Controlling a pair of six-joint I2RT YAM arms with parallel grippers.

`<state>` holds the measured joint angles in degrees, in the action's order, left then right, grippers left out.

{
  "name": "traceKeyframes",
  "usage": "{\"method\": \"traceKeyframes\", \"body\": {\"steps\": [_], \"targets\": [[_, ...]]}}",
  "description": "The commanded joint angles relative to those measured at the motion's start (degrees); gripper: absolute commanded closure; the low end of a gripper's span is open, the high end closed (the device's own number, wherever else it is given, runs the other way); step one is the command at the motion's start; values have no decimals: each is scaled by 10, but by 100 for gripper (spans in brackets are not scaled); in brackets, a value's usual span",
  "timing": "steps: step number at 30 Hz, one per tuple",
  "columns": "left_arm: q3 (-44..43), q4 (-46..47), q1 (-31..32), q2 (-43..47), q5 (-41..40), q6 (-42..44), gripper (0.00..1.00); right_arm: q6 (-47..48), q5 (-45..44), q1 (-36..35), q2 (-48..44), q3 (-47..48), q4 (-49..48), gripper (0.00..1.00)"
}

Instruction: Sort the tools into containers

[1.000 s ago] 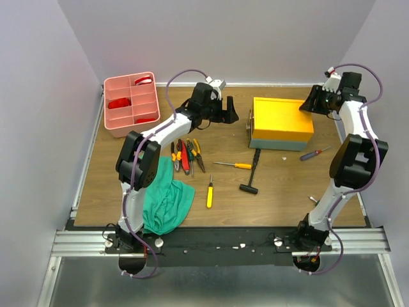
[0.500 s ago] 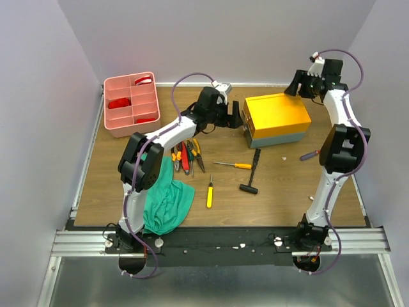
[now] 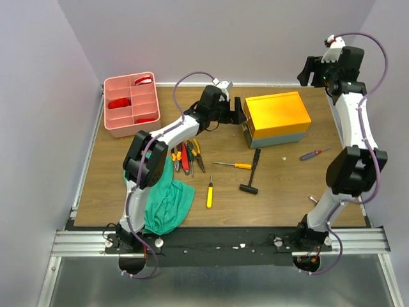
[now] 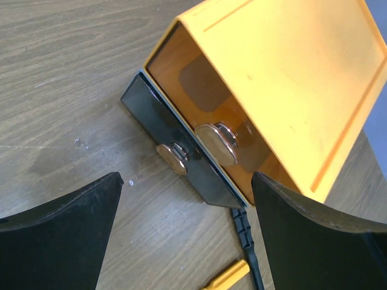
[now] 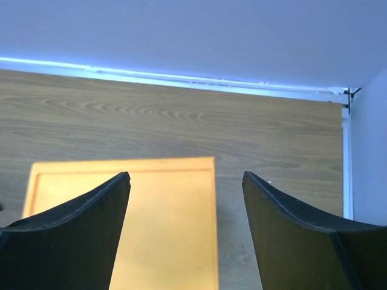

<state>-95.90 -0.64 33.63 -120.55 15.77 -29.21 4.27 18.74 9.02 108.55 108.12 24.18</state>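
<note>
The toolbox (image 3: 276,112), yellow on top with a grey base, stands at the back right of the table. My left gripper (image 3: 238,114) is open at its left end, facing the metal latch (image 4: 214,142), and holds nothing. My right gripper (image 3: 307,71) hangs open and empty above the box's far right corner, with the yellow lid (image 5: 151,223) below it. On the wood lie several pliers (image 3: 186,153), two yellow screwdrivers (image 3: 234,165) (image 3: 209,191), a black hammer (image 3: 254,170) and a small red-handled screwdriver (image 3: 315,153). The pink tray (image 3: 110,125) sits at the back left with red items in some compartments.
A green cloth (image 3: 167,199) is bunched by the left arm's base, close to the pliers. The hammer's handle (image 4: 247,238) and a yellow screwdriver handle (image 4: 227,278) lie just in front of the toolbox. A wall rail runs along the table's far edge (image 5: 181,80).
My right gripper has lifted off the toolbox and opened wider. The toolbox has turned and shifted left. My left gripper has barely moved, still beside the box's latch end.
</note>
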Motion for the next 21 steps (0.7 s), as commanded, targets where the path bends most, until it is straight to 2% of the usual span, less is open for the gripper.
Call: {"method": "traceKeyframes", "body": {"steps": [1,6,10,15,21], "targets": [[-30,34,4,-39,-23,-41,1,16,30,0,-79,-110,16,18],[-61,49,9,-74,-43,-65,1,20,94,-6,-123,-202,17,20],[-70,53,14,-91,-51,-73,1,71,96,-36,-149,-250,38,19],[-68,8,21,-87,-107,-62,1,135,45,-73,-151,-292,53,20],[-66,-73,23,-74,-192,-28,1,145,-18,-78,-125,-304,52,20]]}}
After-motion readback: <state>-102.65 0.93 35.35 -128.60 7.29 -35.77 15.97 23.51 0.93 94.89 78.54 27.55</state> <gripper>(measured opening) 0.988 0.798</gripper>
